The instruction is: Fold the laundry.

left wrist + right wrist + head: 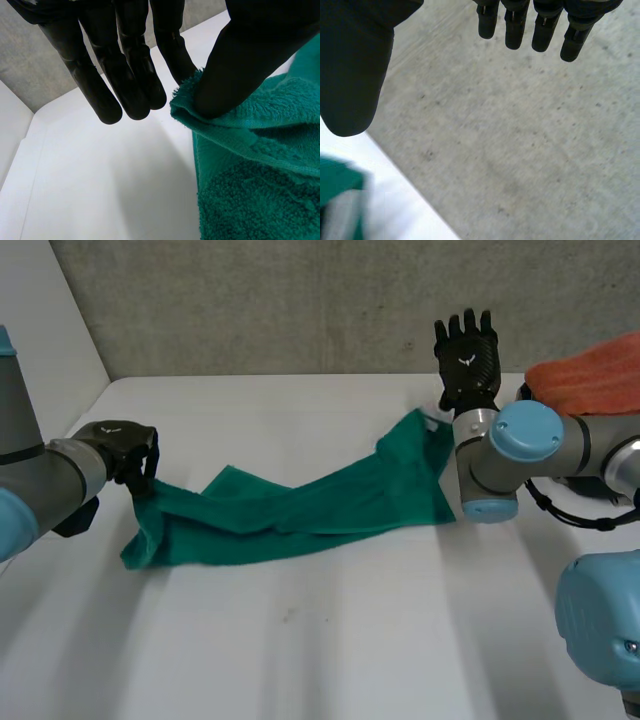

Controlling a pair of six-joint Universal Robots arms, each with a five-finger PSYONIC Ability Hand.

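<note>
A green towel point(330, 500) lies stretched in loose folds across the white table point(330, 640), from the left side to the right middle. My left hand point(120, 445) holds its left corner lifted a little off the table. In the left wrist view the thumb point(240, 55) pinches the towel's edge point(260, 170) against a finger, while the other fingers hang straight. My right hand point(468, 355) is raised above the towel's right end with its fingers straight and spread, holding nothing. In the right wrist view this hand point(350, 60) faces the concrete wall, and a bit of towel point(337, 185) lies below it.
An orange cloth point(590, 380) lies heaped at the table's right edge, behind my right arm. A grey concrete wall point(300, 300) runs along the back of the table. A white side panel point(40, 330) stands at the far left.
</note>
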